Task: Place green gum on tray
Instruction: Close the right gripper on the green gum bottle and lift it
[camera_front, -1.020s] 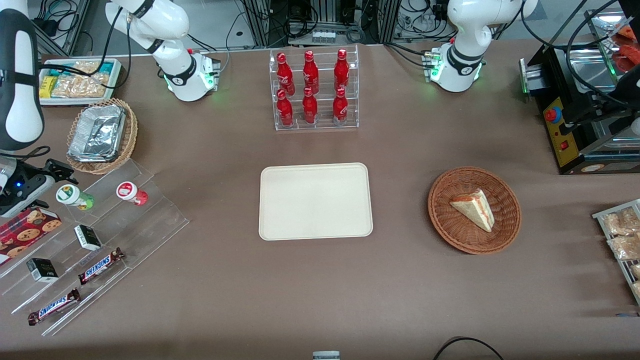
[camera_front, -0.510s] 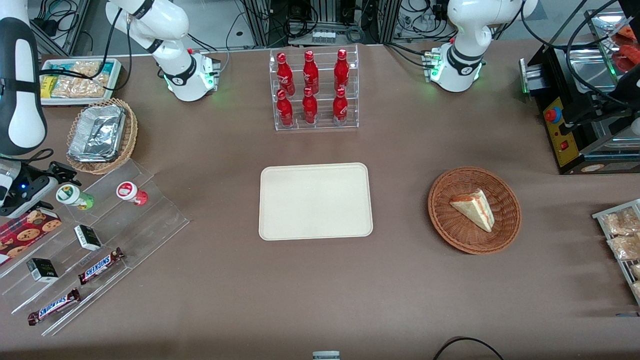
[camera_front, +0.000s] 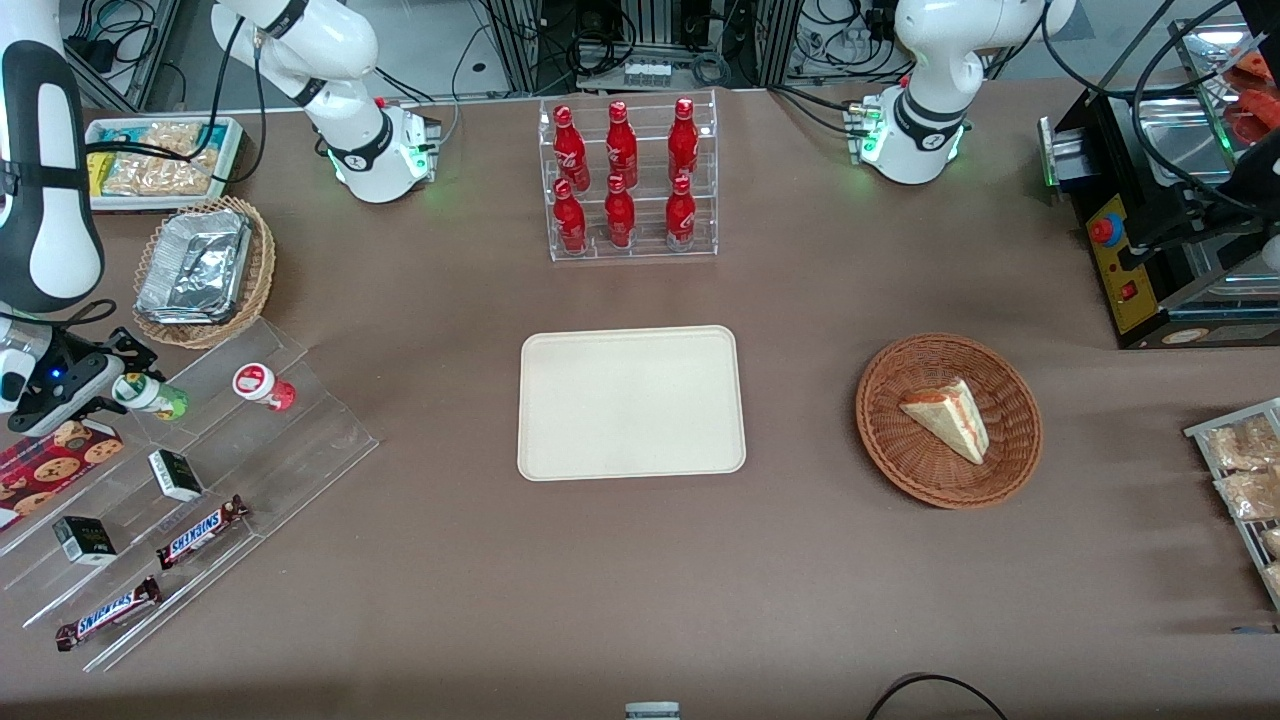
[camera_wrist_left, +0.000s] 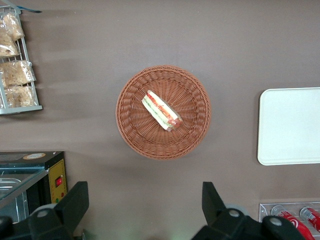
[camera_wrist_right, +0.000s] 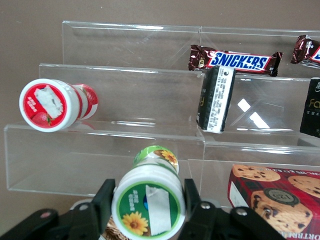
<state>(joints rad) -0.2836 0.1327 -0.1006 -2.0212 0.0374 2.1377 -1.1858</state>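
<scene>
Right wrist view: the gripper (camera_wrist_right: 146, 206) straddles the green gum (camera_wrist_right: 148, 199), one finger (camera_wrist_right: 102, 200) on each side of the white lid; contact cannot be confirmed. The green gum lies on its side on the clear stepped display rack (camera_front: 200, 470), at the working arm's end of the table. The red gum bottle (camera_front: 264, 386) lies beside it on the next step. Two Snickers bars (camera_front: 203, 530) sit on steps nearer the front camera. The tray (camera_front: 631, 402) sits mid-table, well apart from the rack. The cola bottles (camera_front: 622, 180) stand farther off.
</scene>
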